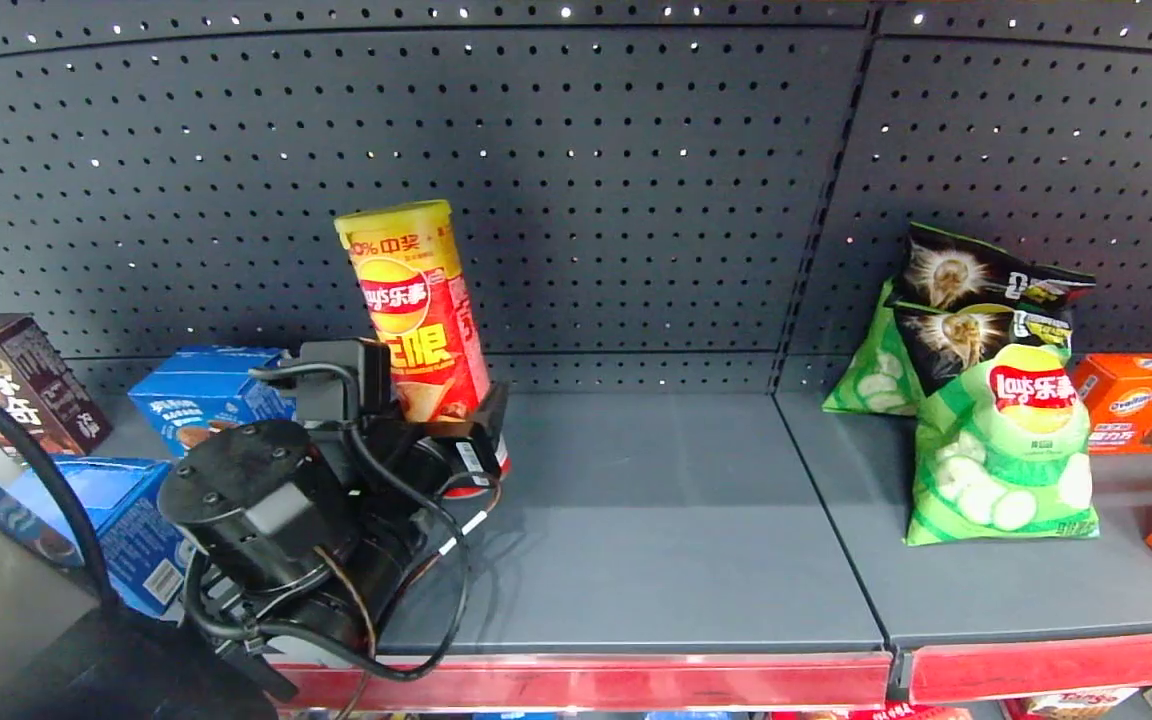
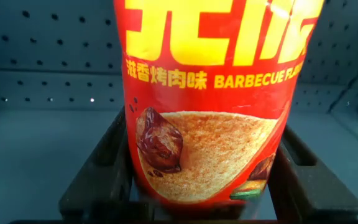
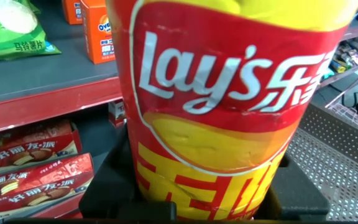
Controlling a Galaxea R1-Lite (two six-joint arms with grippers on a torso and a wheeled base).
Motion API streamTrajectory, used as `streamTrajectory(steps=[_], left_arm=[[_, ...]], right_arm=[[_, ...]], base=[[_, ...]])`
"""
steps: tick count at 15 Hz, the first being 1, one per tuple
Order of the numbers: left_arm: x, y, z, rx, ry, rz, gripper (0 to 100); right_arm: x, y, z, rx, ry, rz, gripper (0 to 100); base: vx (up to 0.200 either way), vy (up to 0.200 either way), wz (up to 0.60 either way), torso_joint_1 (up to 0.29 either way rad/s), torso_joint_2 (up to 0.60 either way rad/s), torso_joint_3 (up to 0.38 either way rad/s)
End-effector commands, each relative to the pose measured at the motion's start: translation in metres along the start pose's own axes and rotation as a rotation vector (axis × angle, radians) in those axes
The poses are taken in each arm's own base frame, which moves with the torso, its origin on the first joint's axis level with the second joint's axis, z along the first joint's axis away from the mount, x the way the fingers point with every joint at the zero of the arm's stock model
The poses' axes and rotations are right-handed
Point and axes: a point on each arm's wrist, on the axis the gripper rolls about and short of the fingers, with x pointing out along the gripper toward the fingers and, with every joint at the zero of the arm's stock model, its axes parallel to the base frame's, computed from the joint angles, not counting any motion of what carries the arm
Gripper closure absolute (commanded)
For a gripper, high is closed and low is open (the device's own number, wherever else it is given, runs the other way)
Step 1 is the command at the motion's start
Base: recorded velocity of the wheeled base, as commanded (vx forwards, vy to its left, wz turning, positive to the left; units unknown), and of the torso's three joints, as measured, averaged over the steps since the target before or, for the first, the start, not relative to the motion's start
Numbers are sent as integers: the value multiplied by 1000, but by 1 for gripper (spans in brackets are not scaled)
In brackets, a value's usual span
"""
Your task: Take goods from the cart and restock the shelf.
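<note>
Clamping the chip can (image 1: 414,300) low lets your left gripper (image 1: 436,425) set it upright on the shelf (image 1: 656,530), while your right gripper (image 3: 204,193) holds a second can (image 3: 229,93) ready.

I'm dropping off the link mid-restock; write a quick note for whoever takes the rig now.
Left pincer: shut low on a chip can, at the shelf board between the blue boxes and the green chip bags; the can leans and is not released.
Right pincer: shut on a second chip can, near the cart mesh.
Done: both cans are in hand.
Left: stand the first can upright, let go, then shelve the second.
</note>
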Motion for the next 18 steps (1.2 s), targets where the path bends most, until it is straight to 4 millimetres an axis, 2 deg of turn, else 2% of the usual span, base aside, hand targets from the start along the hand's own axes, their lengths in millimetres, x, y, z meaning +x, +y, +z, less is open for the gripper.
streamTrajectory(steps=[1, 5, 11, 14, 18], left_arm=[[-3, 8, 8, -5, -18, 22, 100], [-19, 35, 12, 41, 0, 131, 100], [-19, 33, 10, 75, 5, 161, 100], [-18, 34, 0, 91, 42, 160, 100], [-32, 31, -19, 131, 138, 130, 100]], right_arm=[[1, 1, 0, -2, 2, -1, 100], [2, 2, -2, -11, 11, 2, 100], [3, 2, -3, -13, 13, 4, 100], [3, 2, -3, -13, 13, 4, 100], [2, 2, -3, -6, 11, 2, 100]], base=[[0, 0, 0, 0, 0, 0], [0, 0, 0, 0, 0, 0], [0, 0, 0, 0, 0, 0], [0, 0, 0, 0, 0, 0], [0, 0, 0, 0, 0, 0]])
